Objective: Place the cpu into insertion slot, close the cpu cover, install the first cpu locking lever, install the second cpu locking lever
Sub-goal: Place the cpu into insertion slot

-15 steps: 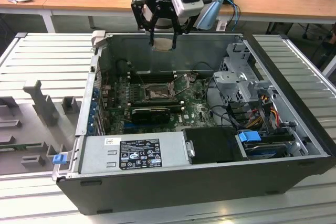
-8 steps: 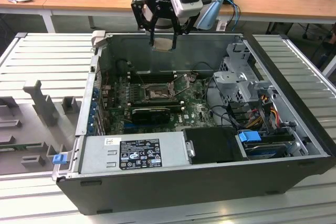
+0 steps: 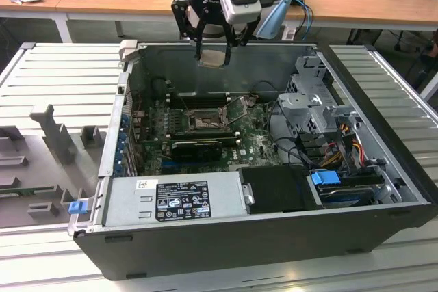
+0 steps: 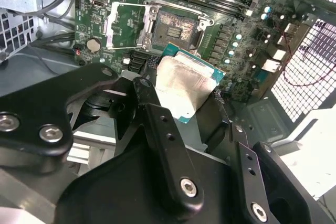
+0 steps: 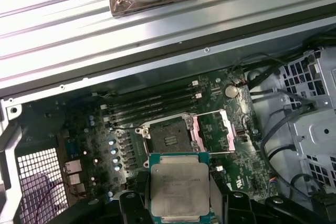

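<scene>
One gripper (image 3: 215, 51) hangs over the open computer case (image 3: 274, 244) in the exterior view. Its two black fingers are clamped on the cpu (image 3: 216, 57), which sits roughly level in front of the case's far wall, well clear of the motherboard (image 3: 256, 145). Inside the case are the insertion slot (image 3: 204, 122), a grey power supply (image 3: 181, 200) along the near wall and a drive cage (image 3: 311, 111) on the exterior view's right.

In the second wrist view the cpu (image 4: 184, 85) is a rectangular chip, one pair of sides slightly longer than the other, with a dull silver lid on a teal-green board. One corner points toward the bare insertion slot (image 4: 175, 23). The cpu cover (image 4: 116, 22) is swung open beside the slot.

In the first wrist view the cpu (image 5: 179, 190) faces the camera lid-first, its edges slightly out of square with the insertion slot (image 5: 168, 137). The cpu cover (image 5: 212, 132) is folded back alongside, with memory slots (image 5: 152, 103) beyond.
</scene>
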